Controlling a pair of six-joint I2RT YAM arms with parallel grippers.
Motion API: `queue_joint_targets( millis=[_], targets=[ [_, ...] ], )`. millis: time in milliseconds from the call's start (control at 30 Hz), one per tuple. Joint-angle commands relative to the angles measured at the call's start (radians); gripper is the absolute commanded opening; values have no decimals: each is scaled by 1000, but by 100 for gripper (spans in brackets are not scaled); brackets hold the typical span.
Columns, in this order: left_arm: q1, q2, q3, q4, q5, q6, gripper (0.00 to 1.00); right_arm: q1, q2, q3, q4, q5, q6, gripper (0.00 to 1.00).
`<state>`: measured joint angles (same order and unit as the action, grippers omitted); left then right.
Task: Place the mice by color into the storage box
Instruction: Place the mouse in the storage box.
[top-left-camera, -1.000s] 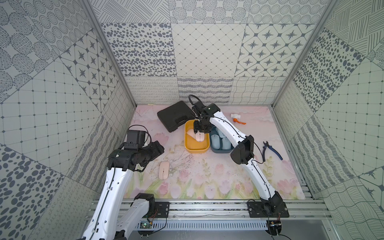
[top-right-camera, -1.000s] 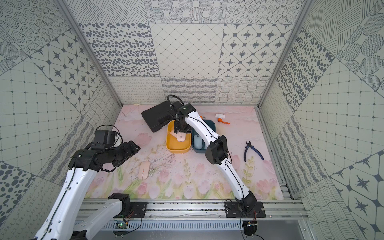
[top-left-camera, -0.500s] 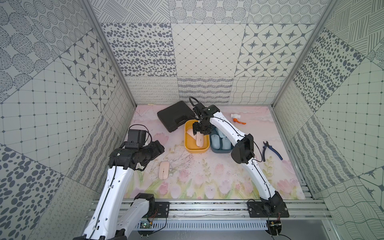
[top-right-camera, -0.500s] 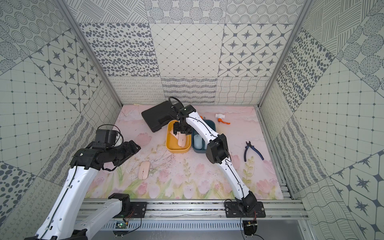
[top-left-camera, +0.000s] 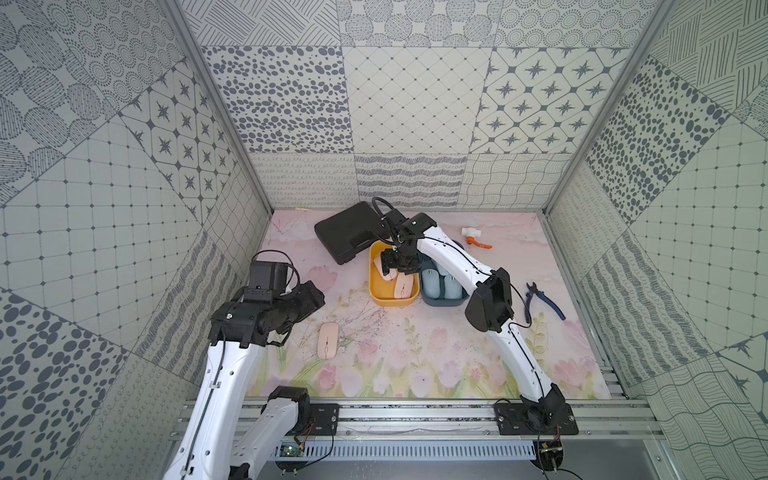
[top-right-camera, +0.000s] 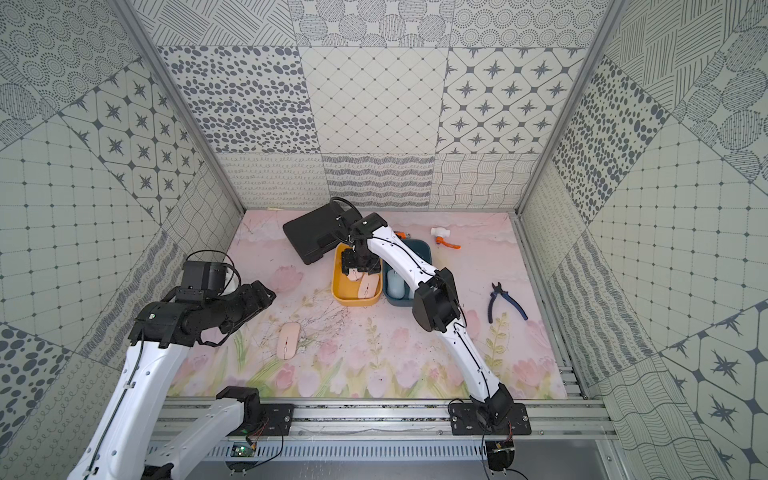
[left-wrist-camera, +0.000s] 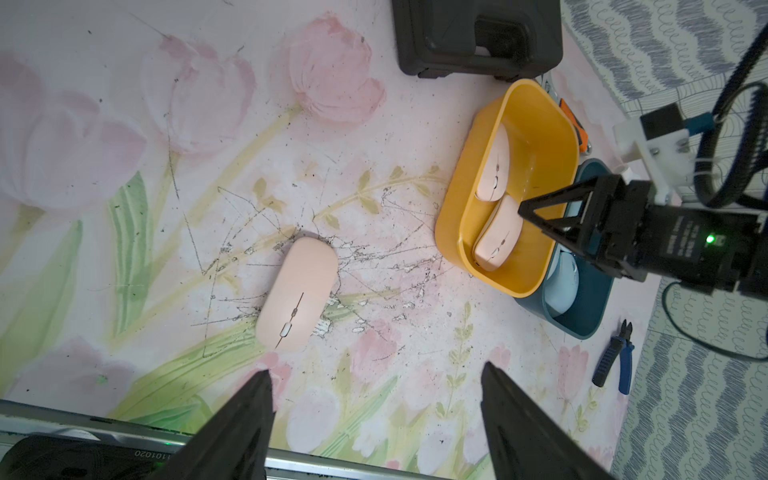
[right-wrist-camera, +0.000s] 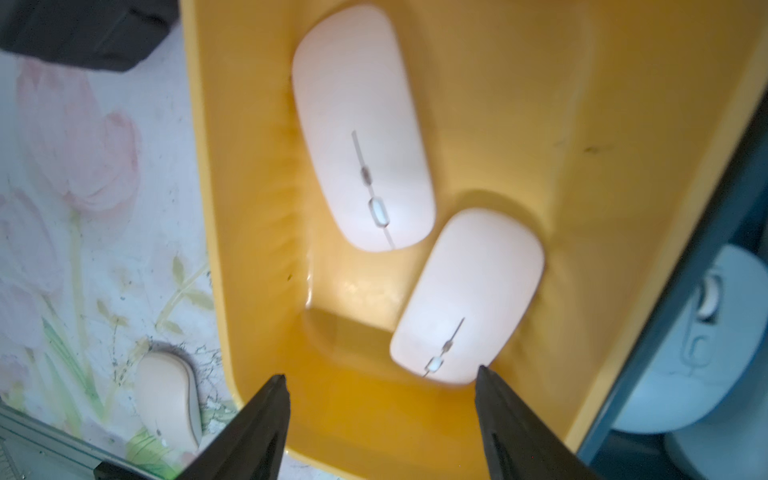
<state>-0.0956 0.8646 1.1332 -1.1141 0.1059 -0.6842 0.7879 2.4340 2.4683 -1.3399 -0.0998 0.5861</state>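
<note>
Starting leftmost, our left pincer (left-wrist-camera: 376, 370) hangs spread and empty near the last pink mouse (left-wrist-camera: 297, 291), flat on the desk (left-wrist-camera: 124, 270) at seven o'clock from the yellow bin (left-wrist-camera: 451, 237). We should straddle its long sides and descend squarely. The right pincer (right-wrist-camera: 379, 372), spread, empty, hovers over two binned pink mice (right-wrist-camera: 361, 124); blue mice (left-wrist-camera: 561, 286) sit in the blue bin (left-wrist-camera: 582, 320).
</note>
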Motion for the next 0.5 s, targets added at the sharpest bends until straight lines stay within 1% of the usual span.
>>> queue_joint_targets(
  millis=[0, 100, 200, 267, 300, 467],
  targets=[
    [5, -36, 76, -115, -136, -57, 84, 145, -67, -63, 80, -15, 67, 75],
    [5, -62, 138, -176, -194, -85, 85, 218, -43, -52, 82, -51, 109, 77],
    [5, -90, 199, -243, -242, -119, 86, 272, -28, -56, 110, -73, 150, 78],
    [5, -114, 230, -289, -268, -151, 86, 300, -18, -57, 126, -79, 177, 80],
    [5, -133, 243, -310, -278, -170, 86, 313, -10, -55, 132, -80, 188, 82],
    [4, -208, 280, -376, -296, -221, 86, 341, 32, -47, 139, -101, 226, 82]
  ],
)
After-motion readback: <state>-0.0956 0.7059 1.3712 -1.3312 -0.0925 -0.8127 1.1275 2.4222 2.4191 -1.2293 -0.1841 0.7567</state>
